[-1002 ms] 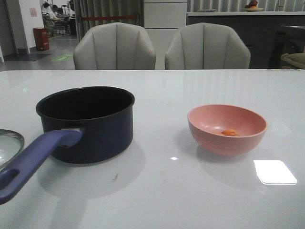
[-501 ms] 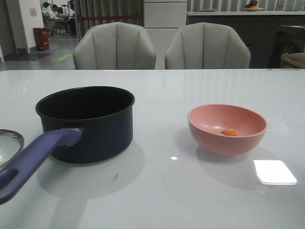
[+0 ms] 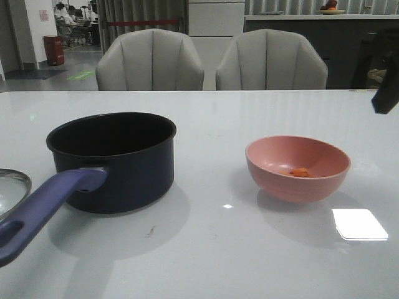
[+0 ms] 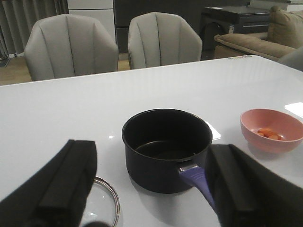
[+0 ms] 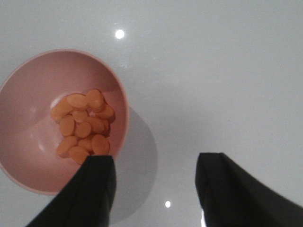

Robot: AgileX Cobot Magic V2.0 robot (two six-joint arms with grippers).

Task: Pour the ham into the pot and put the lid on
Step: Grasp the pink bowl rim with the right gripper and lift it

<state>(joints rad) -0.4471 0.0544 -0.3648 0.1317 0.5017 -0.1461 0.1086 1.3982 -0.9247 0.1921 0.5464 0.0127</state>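
You have one pot, one lid, one pink bowl, about a dozen ham slices, two chairs.

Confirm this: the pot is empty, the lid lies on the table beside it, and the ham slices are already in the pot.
Not quite. The ham slices are in the pink bowl, as the right wrist view shows. The rest holds: in the left wrist view the pot is empty and the lid lies on the table beside it.
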